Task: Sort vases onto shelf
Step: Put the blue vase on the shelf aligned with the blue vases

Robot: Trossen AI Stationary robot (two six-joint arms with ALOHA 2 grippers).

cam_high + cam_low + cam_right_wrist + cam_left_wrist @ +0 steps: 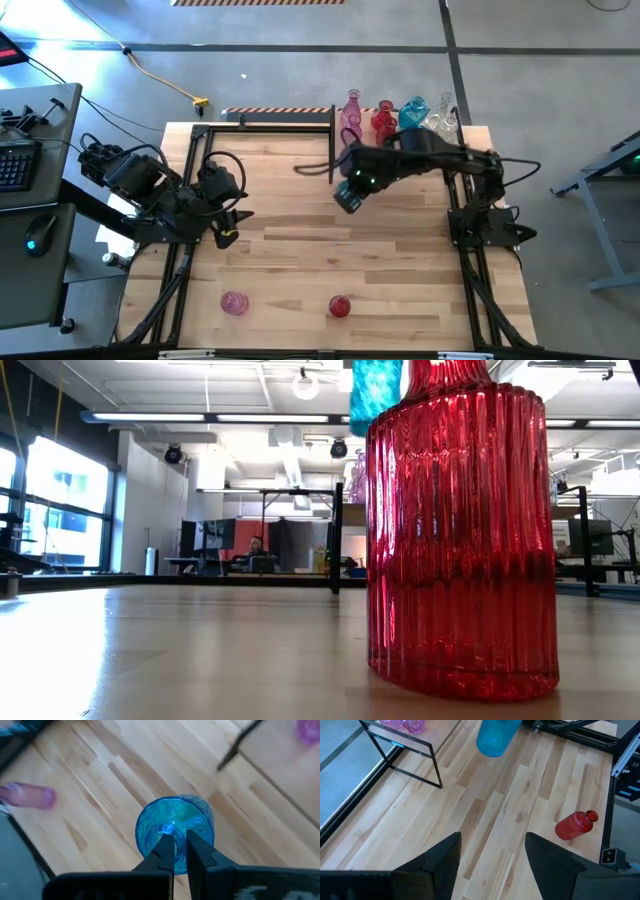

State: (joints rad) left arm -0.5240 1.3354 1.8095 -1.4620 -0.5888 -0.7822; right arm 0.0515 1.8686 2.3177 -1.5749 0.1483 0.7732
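Note:
My right gripper (348,197) hangs over the middle of the table, shut on a turquoise-blue vase (175,832), which also shows in the left wrist view (495,737) and at the low view's top (375,390). On the shelf (440,730) at the far edge stand a pink vase (352,112), a red vase (384,118), a turquoise vase (413,112) and a clear vase (443,116). Near the front edge, a pink vase (234,302) sits on the table and a ribbed red vase (340,306) stands on its base. My left gripper (492,840) waits open at the left. My right gripper pinches the top of the blue vase at its neck (176,837) between its two fingers (167,855), which come from above and point steeply down. The fingertips hide the exact spot. The vase hangs below the fingers, upright and clear of the table.
Black frame bars (333,150) edge the shelf and run along the table's left and right sides. The red vase (460,530) fills the low view's right half. Bare planks lie between the shelf and the two front vases. A desk with a keyboard (15,165) stands off the table's left.

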